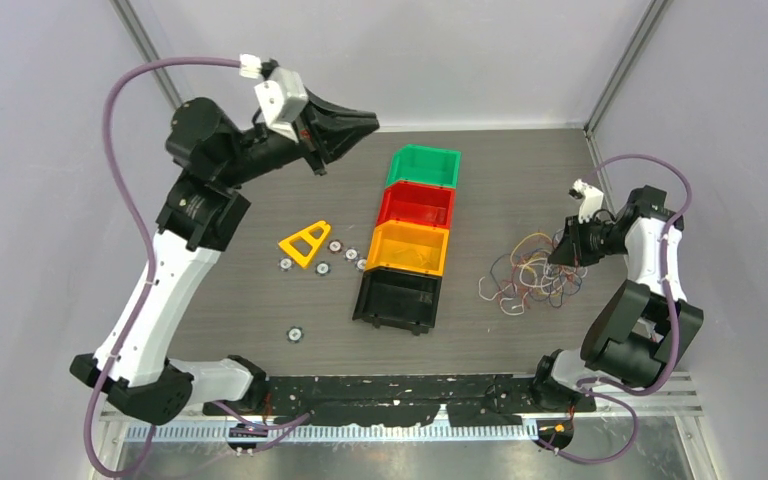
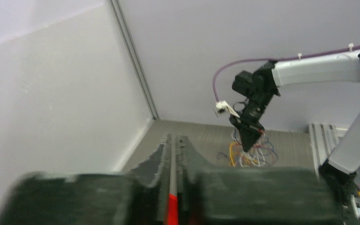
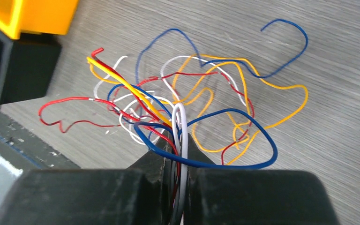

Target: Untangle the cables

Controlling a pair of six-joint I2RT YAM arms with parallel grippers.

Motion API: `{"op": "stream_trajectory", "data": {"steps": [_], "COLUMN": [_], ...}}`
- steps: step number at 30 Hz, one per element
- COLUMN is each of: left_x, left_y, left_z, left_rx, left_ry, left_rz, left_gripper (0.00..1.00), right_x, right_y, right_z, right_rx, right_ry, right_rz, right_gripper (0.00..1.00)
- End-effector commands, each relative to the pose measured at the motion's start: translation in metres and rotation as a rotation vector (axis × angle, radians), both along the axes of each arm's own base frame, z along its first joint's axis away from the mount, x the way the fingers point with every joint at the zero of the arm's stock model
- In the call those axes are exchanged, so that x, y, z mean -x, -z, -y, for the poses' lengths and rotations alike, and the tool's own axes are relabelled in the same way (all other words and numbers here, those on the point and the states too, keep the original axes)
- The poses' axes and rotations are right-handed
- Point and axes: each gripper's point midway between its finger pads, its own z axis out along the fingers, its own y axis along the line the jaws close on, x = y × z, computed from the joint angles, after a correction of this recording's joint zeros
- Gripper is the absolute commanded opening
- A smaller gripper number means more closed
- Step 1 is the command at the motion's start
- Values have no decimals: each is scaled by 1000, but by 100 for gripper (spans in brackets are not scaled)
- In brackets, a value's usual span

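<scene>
- Right gripper point(image 3: 178, 157) fills the bottom of its wrist view, clamped on several cables point(image 3: 201, 108) at once: white, red and blue strands run into the gap between the fingers.
- Rest of the tangle spreads loose on the table point(image 3: 337, 56) just beyond the fingers. Yellow-orange, blue and red loops cross one another, and no strand lies apart on its own.
- Overhead view: tangle sits right of the bins point(image 1: 410, 250), near the yellow and black ones, well apart from the left arm.
- Left gripper point(image 1: 368, 124) is raised just left of the green bin, fingers together. A red sliver shows low in the gap; cannot tell what it is.
- Step, as I judge it: first grip on the knot, separation not begun.
- Next move likely calls for a slow pull away from the pile, or a regrip on one strand, since several caught together would drag the lot. Left gripper would have to cross the bins to pin the pile.
</scene>
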Motion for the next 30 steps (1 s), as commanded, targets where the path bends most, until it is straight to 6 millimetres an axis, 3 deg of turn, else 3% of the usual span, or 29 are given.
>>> {"op": "stream_trajectory", "data": {"steps": [1,2,3,7,10,17,22,27,30], "left_x": [-13,-13,-13,-10,-10,3,16,32,36], "left_y": [79,97,113,164,186,215,229,245,250], "left_z": [23,26,29,45,64,114,142,156,162], "left_rx": [-162,-191,-215,-280,-293,-300,-304,-297,-258], "left_ry": [72,86,96,142,198,340,429,514,505], "left_rz": [-132,-139,-146,-132,-148,-152,-142,-141,-138], "left_gripper": [31,46,53,57,56,64,67,64,58], "right_x": [-3,1,-3,4,13,25,19,18,14], "right_y": [-49,-60,-76,-134,-163,-214,-249,-280,-288], "right_z": [-29,-35,-41,-62,-75,-99,-105,-115,-119], "right_rx": [-133,-156,-186,-261,-304,-383,-402,-464,-501], "right_ry": [-93,-97,-109,-145,-169,-165,-141,-119,-96], "right_rz": [116,129,175,288,334,413,521,588,594], "right_gripper": [6,5,5,5,5,5,5,5,5]}}
